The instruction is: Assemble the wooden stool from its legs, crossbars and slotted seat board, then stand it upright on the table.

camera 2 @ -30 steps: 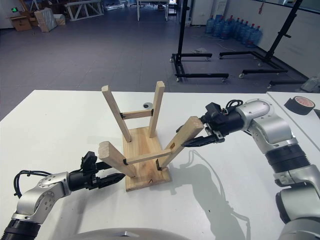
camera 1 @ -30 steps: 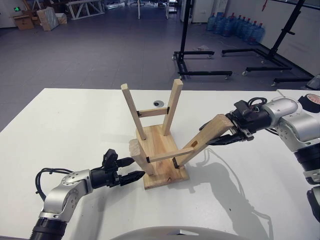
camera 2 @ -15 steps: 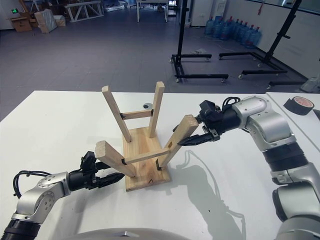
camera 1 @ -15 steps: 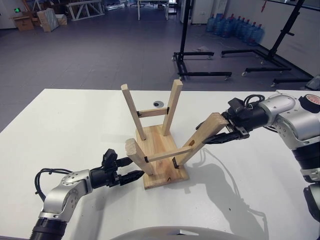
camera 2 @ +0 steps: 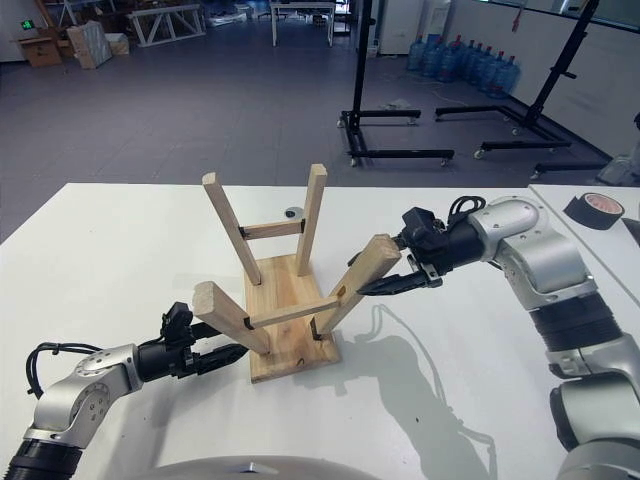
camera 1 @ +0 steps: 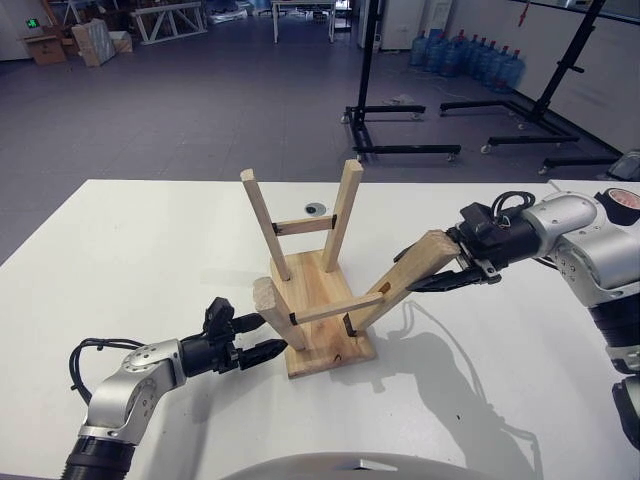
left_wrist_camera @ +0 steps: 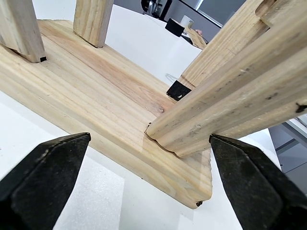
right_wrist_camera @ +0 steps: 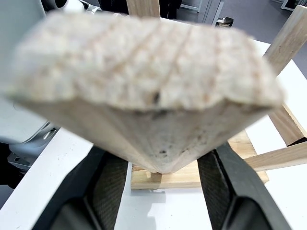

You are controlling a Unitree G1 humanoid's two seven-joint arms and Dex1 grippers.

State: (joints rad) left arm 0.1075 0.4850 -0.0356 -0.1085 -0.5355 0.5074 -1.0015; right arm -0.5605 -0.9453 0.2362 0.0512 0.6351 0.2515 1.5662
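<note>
rear legs (camera 1: 343,215) in seat board (camera 1: 322,345)

Legs (camera 1: 342,215): four
Crossbars (camera 1: 335,308): two
Seat board (camera 1: 312,358): one
Grippers: two (left gripper (camera 1: 262,337), right gripper (camera 1: 438,272))
Tape roll (camera 2: 600,210): one
Table (camera 1: 120,260): one
Cable port (camera 1: 316,209): one

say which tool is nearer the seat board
Left. The left tool sits open beside the seat board; the right tool is off it, gripping the tilted leg at its raised end.

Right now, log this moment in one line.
stool: inverted on table | left gripper: open by left front leg | right gripper: shut on right front leg
</note>
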